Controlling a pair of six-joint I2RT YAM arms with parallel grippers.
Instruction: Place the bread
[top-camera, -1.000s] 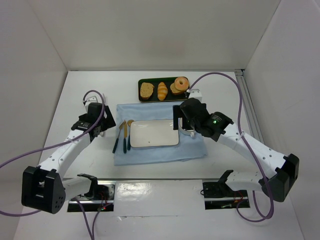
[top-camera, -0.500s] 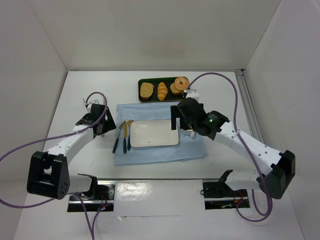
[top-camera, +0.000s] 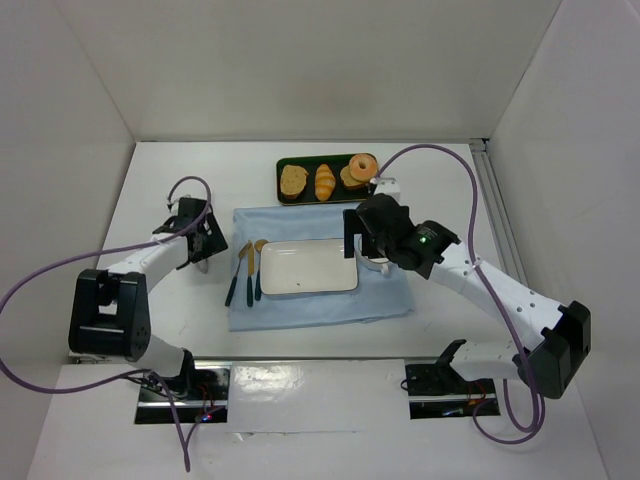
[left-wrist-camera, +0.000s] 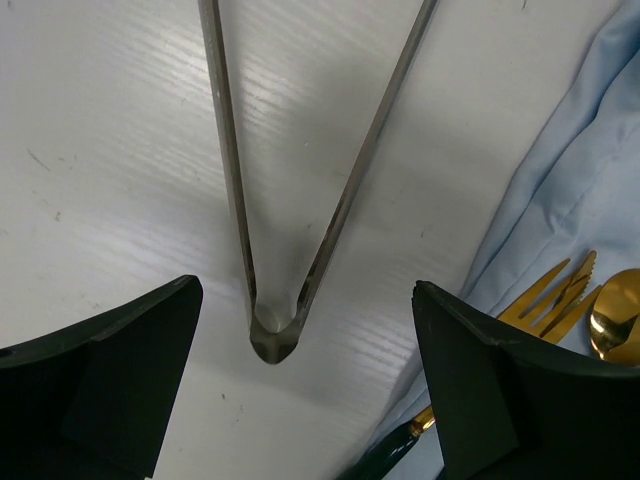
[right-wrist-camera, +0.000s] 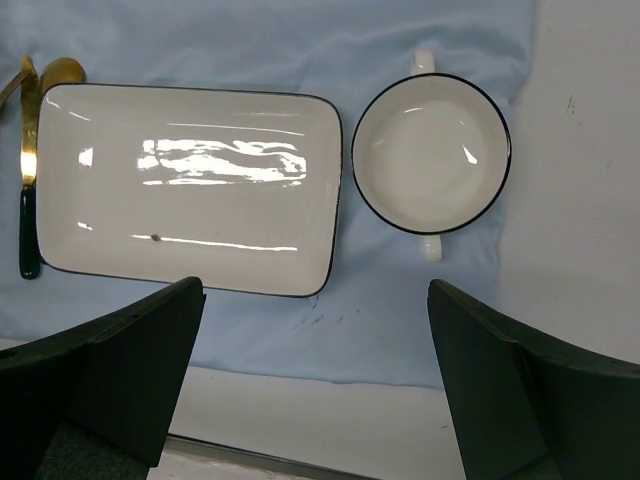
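Note:
The bread (top-camera: 324, 181), a golden ridged roll, lies on the dark tray (top-camera: 283, 196) at the back, between a toast slice (top-camera: 292, 180) and a donut (top-camera: 362, 167). My left gripper (top-camera: 200, 240) is open left of the blue cloth. In its wrist view the gripper (left-wrist-camera: 306, 288) hangs over metal tongs (left-wrist-camera: 272, 335) that lie on the table, hinge end between the jaws, untouched. My right gripper (top-camera: 362, 235) is open and empty over the cloth's right side. In its wrist view the gripper (right-wrist-camera: 316, 287) is above a white rectangular plate (right-wrist-camera: 190, 190) and a white bowl (right-wrist-camera: 430, 155).
The blue cloth (top-camera: 320, 305) carries the empty plate (top-camera: 308, 267), with the bowl at its right. A gold fork and spoon (top-camera: 245, 272) with dark handles lie on the cloth's left edge and show in the left wrist view (left-wrist-camera: 560, 290). White walls enclose the table.
The left arm has moved, its elbow swinging toward the back of the table, and its gripper has come down closer to the table. The right arm has barely moved.

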